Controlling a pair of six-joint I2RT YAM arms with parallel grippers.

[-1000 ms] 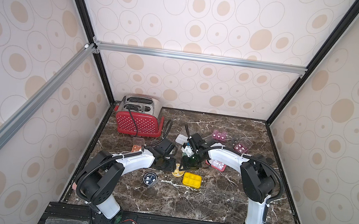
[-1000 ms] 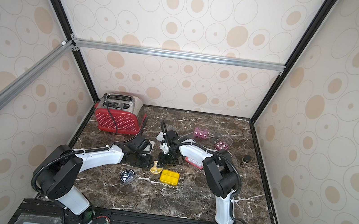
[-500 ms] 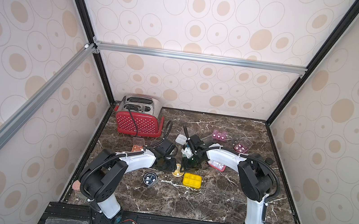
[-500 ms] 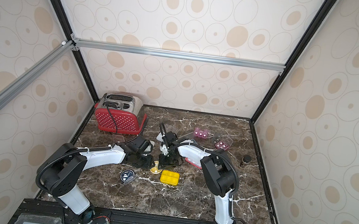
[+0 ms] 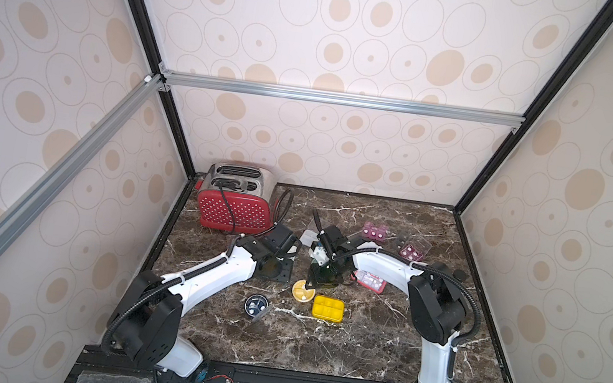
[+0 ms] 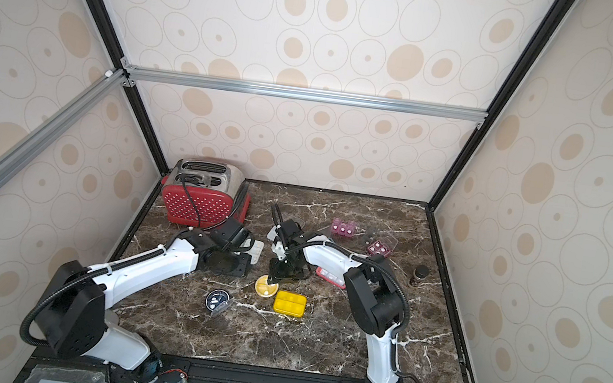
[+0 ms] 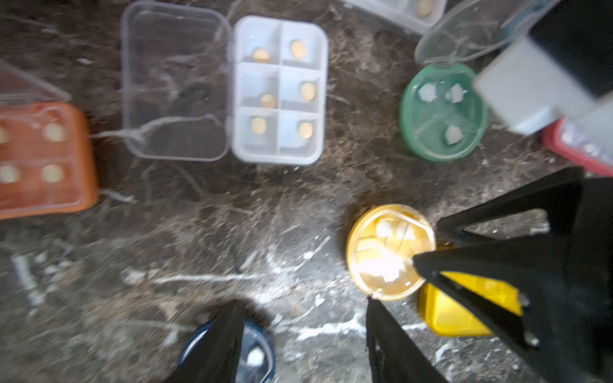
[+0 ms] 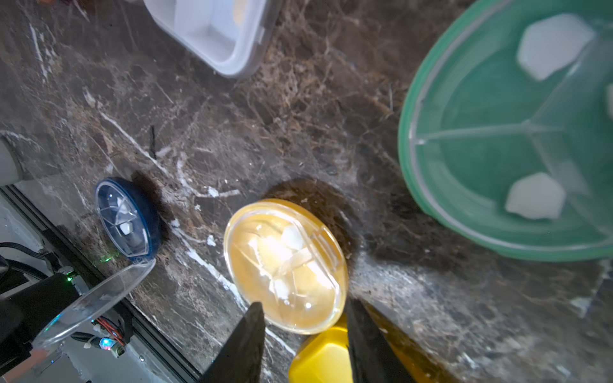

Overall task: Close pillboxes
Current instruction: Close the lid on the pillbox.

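At round yellow pillbox's (image 8: 285,265) rim, right fingers (image 8: 245,341) gape.

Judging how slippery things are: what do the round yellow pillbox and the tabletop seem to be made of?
Round yellow pillbox: likely glossy plastic, opaque yellow base under a clear lid; pills show through and light glares off it. Tabletop: polished dark brown marble look with white veins; real stone or printed laminate, cannot tell.
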